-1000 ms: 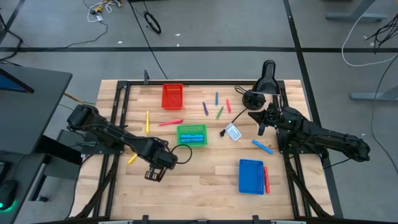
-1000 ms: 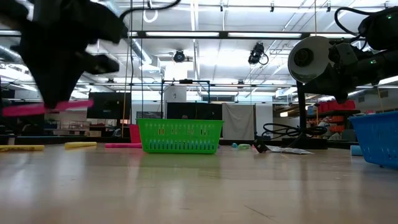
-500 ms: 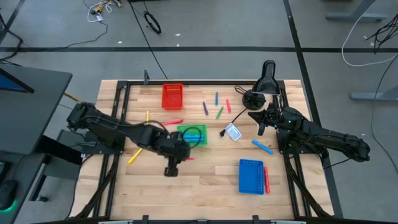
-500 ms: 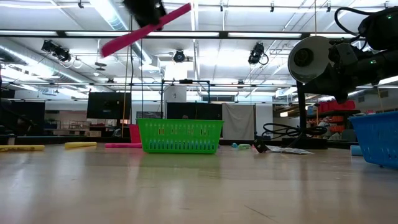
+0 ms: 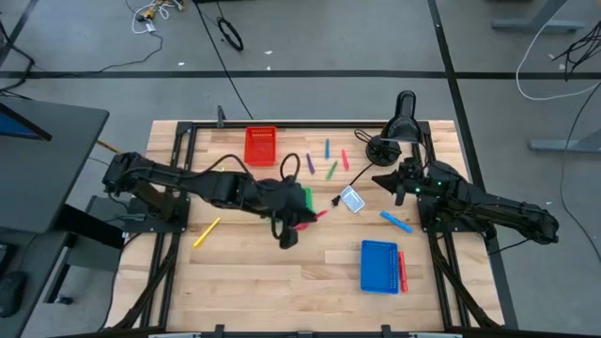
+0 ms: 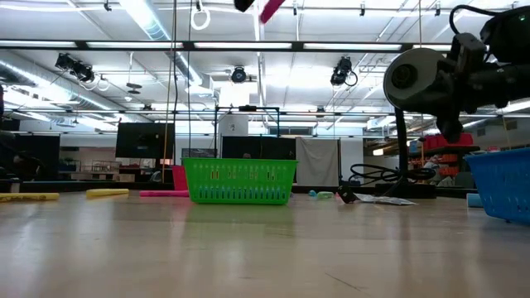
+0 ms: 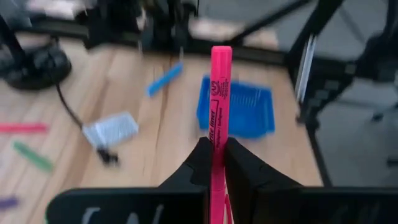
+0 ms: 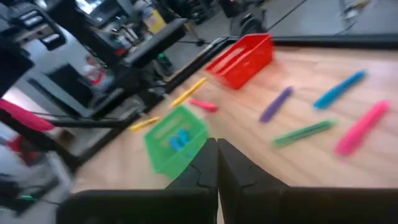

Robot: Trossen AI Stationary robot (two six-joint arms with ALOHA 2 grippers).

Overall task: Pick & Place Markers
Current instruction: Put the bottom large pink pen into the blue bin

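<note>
Table point(image 5: 310, 272): high view alone shows all trays and scattered markers | Left gripper point(image 7: 212, 163): above table centre, beside green tray point(image 5: 302, 195), pinching pink marker point(image 7: 217, 106) that juts forward past the fingertips | Right gripper point(image 8: 216, 163): pressed together, empty, far right.

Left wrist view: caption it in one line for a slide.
Left gripper holds a pink marker upright above the table, blue tray beyond.

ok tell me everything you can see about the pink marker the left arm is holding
The slim pink plastic highlighter marker has black print along its glossy barrel. The left gripper has its jaws shut on its lower part, and most of the barrel sticks out beyond them. It is lifted off the wooden table, near the green basket.
</note>
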